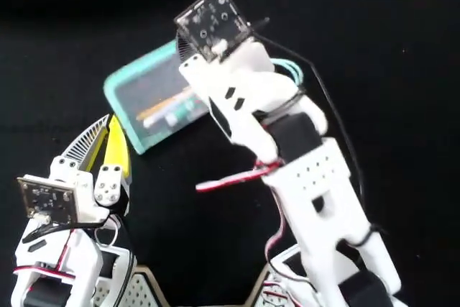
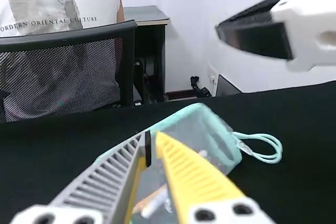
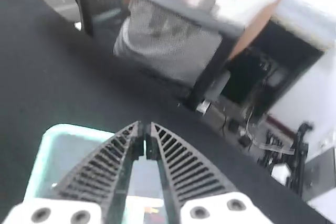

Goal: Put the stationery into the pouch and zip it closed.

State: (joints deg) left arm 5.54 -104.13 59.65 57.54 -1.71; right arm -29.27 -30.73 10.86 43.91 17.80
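Note:
A teal pouch (image 1: 144, 98) with a clear window lies flat on the black table, with orange and white stationery (image 1: 169, 109) inside it. Its teal cord loop (image 1: 291, 70) trails off the right end. My left gripper (image 1: 110, 117) has one grey and one yellow finger, shut tip to tip at the pouch's near-left edge (image 2: 210, 135). Whether it pinches the rim I cannot tell. The right arm (image 1: 251, 106) hangs over the pouch's far right part and hides its own fingers from above. In its wrist view the right gripper (image 3: 143, 137) is shut, over the pouch (image 3: 58, 150).
Black cloth (image 1: 402, 70) covers the whole table, with open room to the right and at the far left. Both arm bases (image 1: 136, 285) stand at the near edge. Beyond the table's far edge stands a mesh office chair (image 2: 68, 61).

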